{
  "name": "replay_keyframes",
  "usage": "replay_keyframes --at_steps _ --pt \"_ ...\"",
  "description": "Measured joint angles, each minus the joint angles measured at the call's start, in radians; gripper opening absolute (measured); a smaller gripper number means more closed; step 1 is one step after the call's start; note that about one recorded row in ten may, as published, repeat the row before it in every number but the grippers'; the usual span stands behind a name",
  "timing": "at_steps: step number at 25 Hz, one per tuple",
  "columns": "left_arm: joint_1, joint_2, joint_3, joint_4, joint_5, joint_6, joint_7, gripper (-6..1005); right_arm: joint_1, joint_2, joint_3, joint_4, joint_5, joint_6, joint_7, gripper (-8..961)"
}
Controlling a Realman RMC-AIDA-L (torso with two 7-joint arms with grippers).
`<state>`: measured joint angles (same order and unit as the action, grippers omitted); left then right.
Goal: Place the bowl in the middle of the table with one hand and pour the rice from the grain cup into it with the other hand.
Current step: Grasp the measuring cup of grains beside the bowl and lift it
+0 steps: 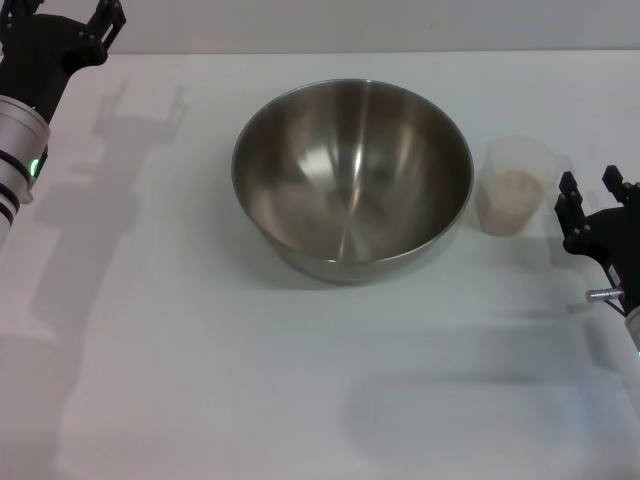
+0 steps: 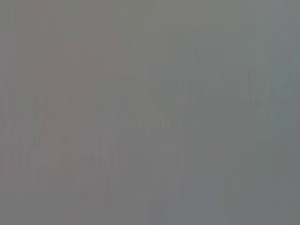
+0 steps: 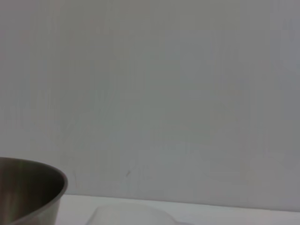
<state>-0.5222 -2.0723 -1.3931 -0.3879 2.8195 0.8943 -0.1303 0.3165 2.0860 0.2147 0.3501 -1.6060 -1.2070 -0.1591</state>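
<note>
The large steel bowl (image 1: 352,178) stands empty on the white table (image 1: 200,350), a little behind its middle. The clear grain cup (image 1: 515,186) stands just to the right of the bowl, with beige rice (image 1: 518,182) in it. My right gripper (image 1: 594,196) is open and empty, just right of the cup and apart from it. My left gripper (image 1: 70,25) is up at the far left back corner, away from the bowl. In the right wrist view the bowl's rim (image 3: 33,187) and the cup's top edge (image 3: 126,213) show low down. The left wrist view shows only plain grey.
A pale wall (image 3: 164,93) stands behind the table's far edge. The arms cast shadows on the table at the left and front right.
</note>
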Motion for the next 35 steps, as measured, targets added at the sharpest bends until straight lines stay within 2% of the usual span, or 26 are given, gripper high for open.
replay_keyframes --at_steps 35 --pt "-0.002 0.0 0.0 -0.001 0.0 0.004 0.0 806 0.049 -0.002 0.0 -0.019 0.0 0.075 0.001 481"
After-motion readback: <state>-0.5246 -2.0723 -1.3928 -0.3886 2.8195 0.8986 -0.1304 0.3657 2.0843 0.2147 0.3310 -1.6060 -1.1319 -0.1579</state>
